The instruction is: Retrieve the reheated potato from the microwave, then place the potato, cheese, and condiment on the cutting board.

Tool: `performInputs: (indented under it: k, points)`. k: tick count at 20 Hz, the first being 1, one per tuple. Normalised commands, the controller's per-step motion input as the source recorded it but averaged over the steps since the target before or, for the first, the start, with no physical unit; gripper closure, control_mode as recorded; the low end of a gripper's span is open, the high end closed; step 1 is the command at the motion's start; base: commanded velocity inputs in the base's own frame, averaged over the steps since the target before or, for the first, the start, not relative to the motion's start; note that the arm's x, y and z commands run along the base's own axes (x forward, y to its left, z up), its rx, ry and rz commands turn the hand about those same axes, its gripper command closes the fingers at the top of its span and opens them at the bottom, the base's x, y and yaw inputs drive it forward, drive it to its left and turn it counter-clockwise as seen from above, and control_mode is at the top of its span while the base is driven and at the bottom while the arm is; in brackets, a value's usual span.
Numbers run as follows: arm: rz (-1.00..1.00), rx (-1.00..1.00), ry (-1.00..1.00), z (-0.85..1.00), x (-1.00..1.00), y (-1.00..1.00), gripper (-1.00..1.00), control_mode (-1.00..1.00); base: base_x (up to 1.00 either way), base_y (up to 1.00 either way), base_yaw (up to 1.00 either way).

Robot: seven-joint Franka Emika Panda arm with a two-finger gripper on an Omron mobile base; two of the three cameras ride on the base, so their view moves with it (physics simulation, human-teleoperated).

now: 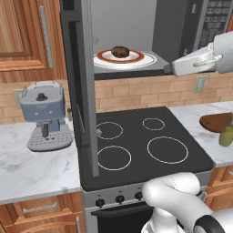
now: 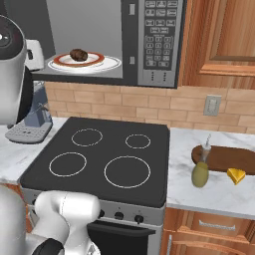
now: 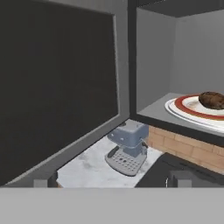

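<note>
The microwave hangs above the stove with its door swung wide open to the left. Inside, the dark brown potato lies on a white plate with a red rim. My gripper hovers well out in front of the cavity, level with the shelf, open and empty, apart from the plate. On the right counter lies the cutting board. Just in front of it stand the olive-green condiment bottle and the yellow cheese wedge.
A black stove top lies under the microwave. A grey coffee machine stands on the left counter, beyond the open door. Wooden cabinets flank the microwave, and a wall outlet sits above the right counter.
</note>
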Motion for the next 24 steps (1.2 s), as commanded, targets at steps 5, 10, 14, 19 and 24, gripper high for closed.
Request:
performInputs:
  k: [5,10,14,19,24]
  points:
    - [-0.12,-0.01,-0.08,-0.04,0.46,-0.50,-1.00,-1.00,0.00,0.00,0.00]
    - [-0.10,0.00,0.11,0.12,0.59,-0.33,-1.00,-1.00,0.00,0.00,0.00]
    - [-0.05,0.00,0.20,0.19,0.64,-0.16,-1.00,-1.00,0.00,0.00,0.00]
    - [-0.02,0.00,0.00,-0.02,0.62,-0.03,-1.00,-1.00,0.00,0.00,0.00]
    - [-0.02,0.00,0.00,-0.11,0.54,0.00,-1.00,-1.00,0.00,0.00,0.00]
